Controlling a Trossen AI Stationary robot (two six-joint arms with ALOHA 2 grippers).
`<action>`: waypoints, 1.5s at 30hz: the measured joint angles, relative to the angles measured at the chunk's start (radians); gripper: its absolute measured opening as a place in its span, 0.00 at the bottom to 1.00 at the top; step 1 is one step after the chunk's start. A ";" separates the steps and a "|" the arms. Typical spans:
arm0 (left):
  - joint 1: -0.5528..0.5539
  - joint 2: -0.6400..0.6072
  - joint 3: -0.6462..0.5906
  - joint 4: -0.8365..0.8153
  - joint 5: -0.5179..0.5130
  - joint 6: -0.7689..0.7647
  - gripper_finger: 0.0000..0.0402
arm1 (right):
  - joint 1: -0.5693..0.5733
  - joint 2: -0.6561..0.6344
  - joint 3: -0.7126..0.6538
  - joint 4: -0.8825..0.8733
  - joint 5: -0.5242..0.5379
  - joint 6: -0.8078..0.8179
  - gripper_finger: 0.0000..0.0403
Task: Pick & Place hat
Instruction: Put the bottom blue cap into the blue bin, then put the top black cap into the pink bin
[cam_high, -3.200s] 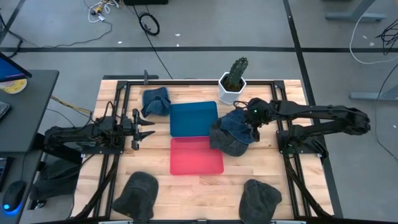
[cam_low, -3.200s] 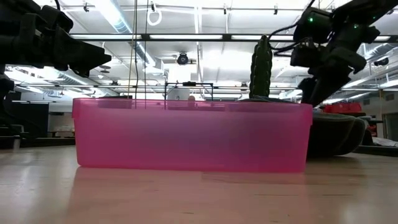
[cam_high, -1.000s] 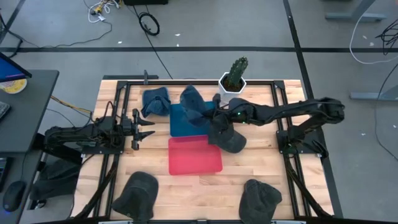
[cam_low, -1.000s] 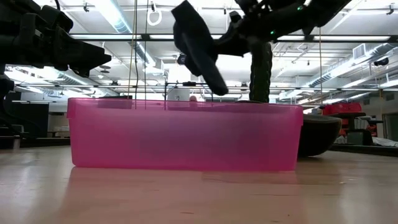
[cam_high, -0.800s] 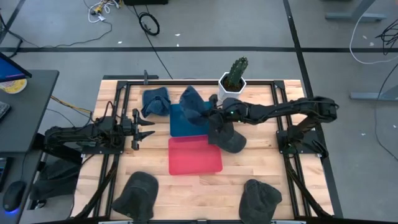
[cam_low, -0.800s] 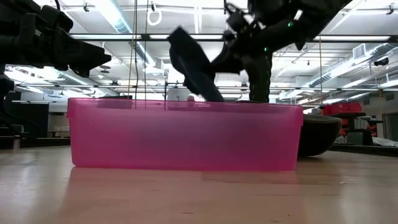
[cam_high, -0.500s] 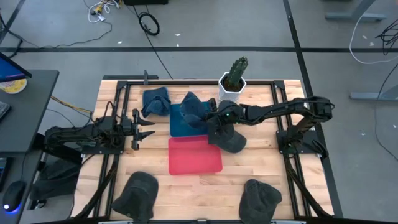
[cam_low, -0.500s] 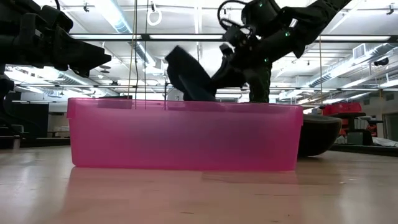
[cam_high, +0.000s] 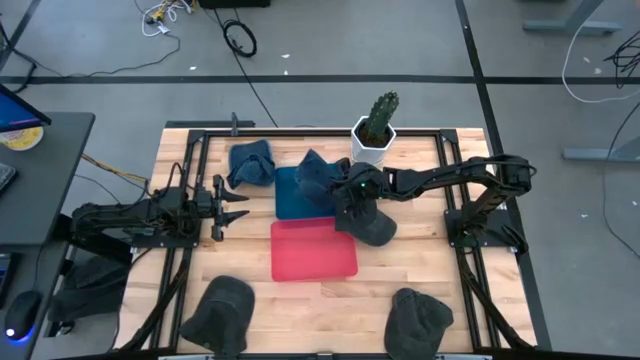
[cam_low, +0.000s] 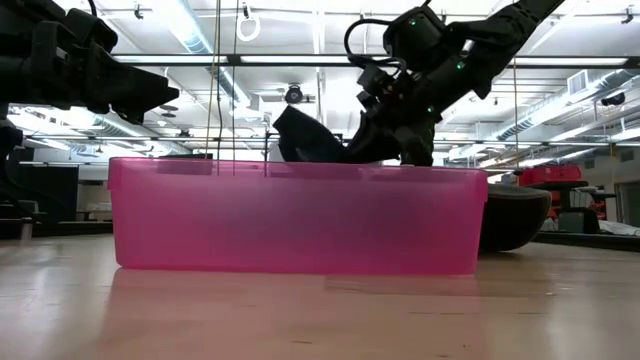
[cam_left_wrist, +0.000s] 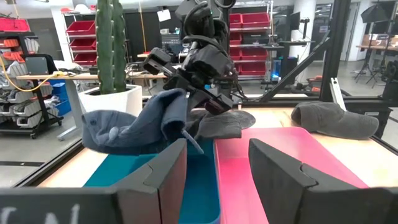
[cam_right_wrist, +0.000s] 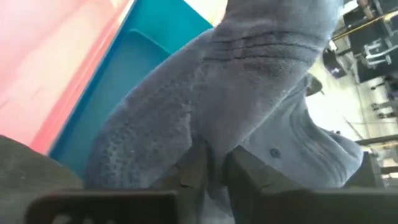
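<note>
My right gripper (cam_high: 343, 186) is shut on a blue hat (cam_high: 316, 172) over the far right part of the blue bin (cam_high: 296, 205). The hat also shows in the left wrist view (cam_left_wrist: 140, 124) and the low view (cam_low: 308, 140), down at the bin's rim height. The pink bin (cam_high: 314, 252) stands just nearer than the blue one. My left gripper (cam_high: 238, 207) is open and empty, left of the bins, pointing at them. My right gripper pinches a bunched fold of the blue hat's cloth (cam_right_wrist: 219, 140) between its two fingers. The fingers come from the table's right, slanting down. The hat droops slack from the fingers, its lower part (cam_left_wrist: 112, 140) down in the blue bin.
A second blue hat (cam_high: 250, 162) lies at the far left of the blue bin. A dark grey hat (cam_high: 372, 224) lies right of the bins, under my right arm. Two grey hats (cam_high: 222, 312) (cam_high: 418, 318) lie near the front edge. A potted cactus (cam_high: 375, 128) stands at the far edge.
My right gripper has gone sideways over the blue bin, now shut on the blue hat. The hat lay right of the bins and has come across to the left, its lower part sinking into the blue bin.
</note>
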 joint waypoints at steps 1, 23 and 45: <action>0.000 0.000 0.000 0.000 0.000 0.000 0.45 | 0.000 0.000 0.000 -0.003 0.000 0.007 0.19; 0.000 0.000 0.000 0.000 0.000 0.000 0.45 | 0.079 -0.246 0.000 -0.372 0.012 0.395 0.50; 0.000 0.000 0.000 0.000 0.000 0.000 0.45 | 0.134 -0.266 0.000 -0.655 -0.106 0.626 0.48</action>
